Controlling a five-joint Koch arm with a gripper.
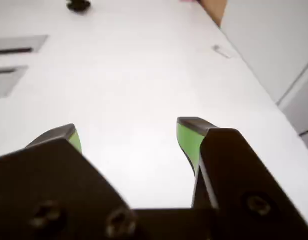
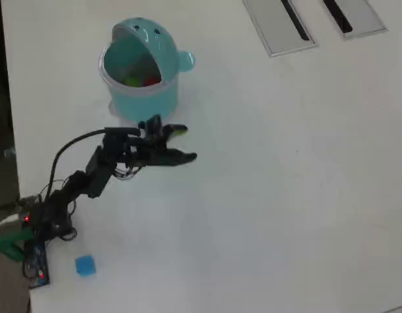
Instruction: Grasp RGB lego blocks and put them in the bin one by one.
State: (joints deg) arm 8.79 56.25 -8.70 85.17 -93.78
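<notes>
An office, likely: white desk (image 2: 305, 195) with grey cable-port panels (image 2: 279, 26) (slotted).

Black arm (image 2: 103, 166) with a looping black cable; gripper (image 1: 129, 137) fingers (image 1: 187, 140) lined green, apparently screwed together near base.

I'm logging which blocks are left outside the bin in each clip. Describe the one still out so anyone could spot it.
In the overhead view, start at the round teal plastic bin near the top left, then follow the black arm down to its base at the left edge. Just below and right of that base lies a small light-blue cube-like plastic block, the only loose block on the white table.
</notes>
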